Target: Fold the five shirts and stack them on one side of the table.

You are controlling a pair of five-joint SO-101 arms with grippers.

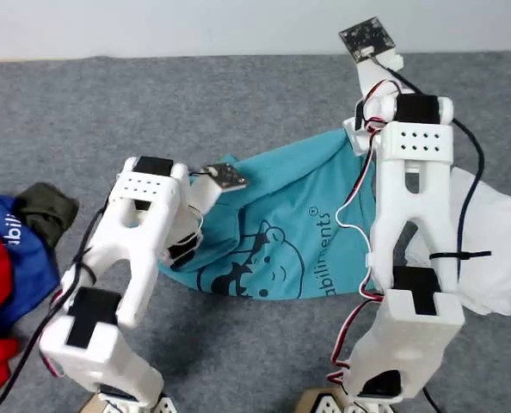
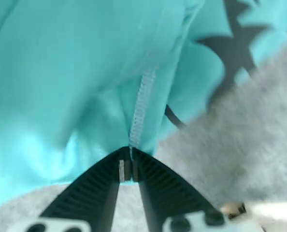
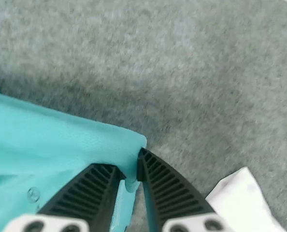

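Observation:
A teal shirt [image 1: 281, 232] with a dark bear print hangs stretched between the two arms above the grey table. My left gripper [image 2: 130, 162] is shut on the teal shirt [image 2: 85, 87] at a stitched seam on its left edge. My right gripper [image 3: 131, 174] is shut on a corner of the teal shirt [image 3: 51, 140] at its far right end. A white shirt [image 1: 496, 249] lies on the table under and right of the right arm. A pile of red, blue and dark shirts [image 1: 15, 258] sits at the left edge.
The grey carpet-like table surface [image 1: 152, 103] stretches open behind the arms. A corner of the white shirt [image 3: 245, 198] lies close beside the right gripper. The two white arms stand over the table's front half.

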